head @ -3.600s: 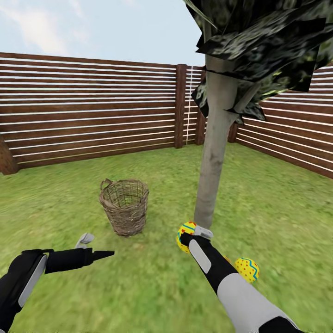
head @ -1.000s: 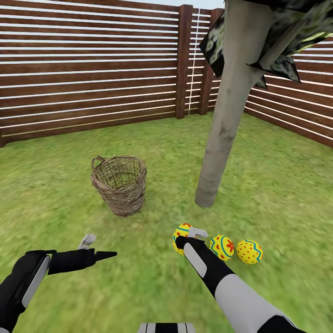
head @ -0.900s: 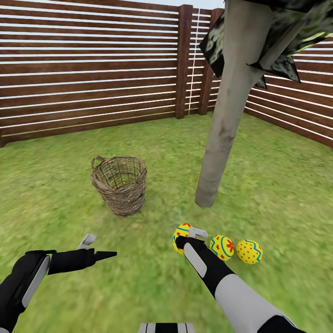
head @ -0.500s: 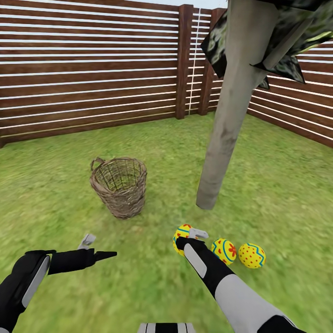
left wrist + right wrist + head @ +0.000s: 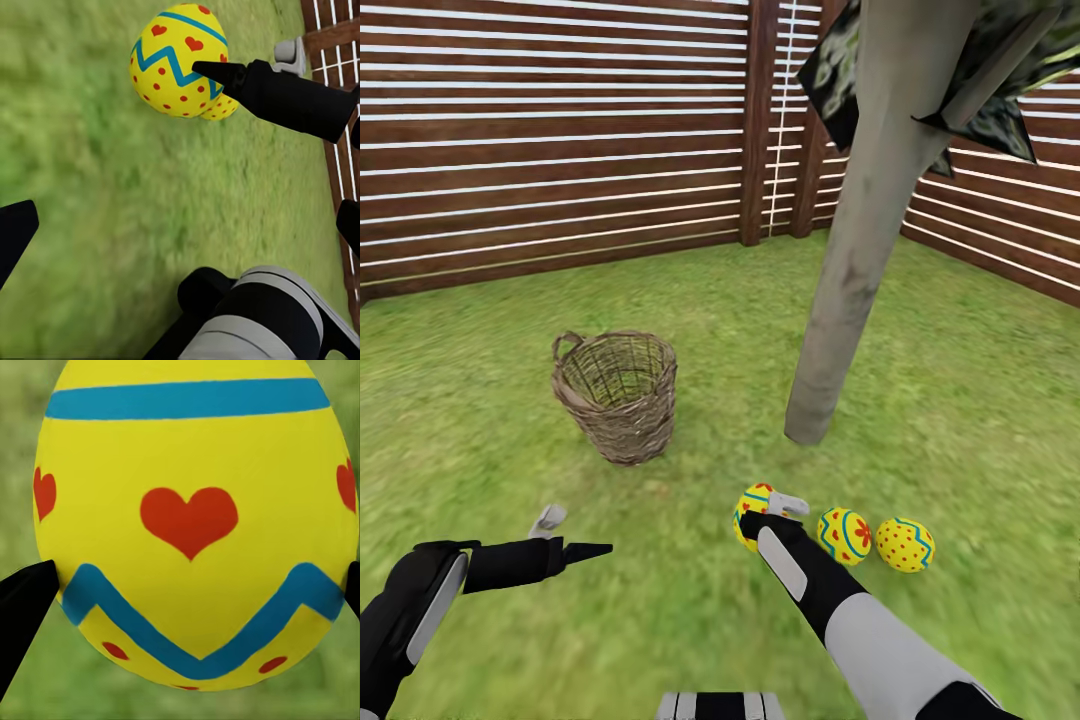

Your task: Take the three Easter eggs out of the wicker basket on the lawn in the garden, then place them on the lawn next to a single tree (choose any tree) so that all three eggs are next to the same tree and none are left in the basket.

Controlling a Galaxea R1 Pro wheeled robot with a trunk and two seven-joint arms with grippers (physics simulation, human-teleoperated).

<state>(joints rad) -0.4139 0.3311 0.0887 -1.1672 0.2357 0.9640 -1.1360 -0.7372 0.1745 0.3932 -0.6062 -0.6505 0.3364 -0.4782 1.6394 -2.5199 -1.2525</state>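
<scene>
Right jaws (image 5: 768,503) clamp egg (image 5: 754,512) | left jaws (image 5: 572,533) apart, unladen | basket (image 5: 616,394) seemingly eggless

The right gripper (image 5: 760,508) was closed around an egg (image 5: 754,511). The left gripper (image 5: 570,535) hung low with its fingers apart, holding nothing.

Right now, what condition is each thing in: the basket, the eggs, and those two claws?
Wicker basket: upright on the grass, no egg seen inside.
Two eggs: lying on the lawn near the tree.
Third egg: gripped.
Right gripper: closed on third egg.
Left gripper: open, holding nothing.
</scene>
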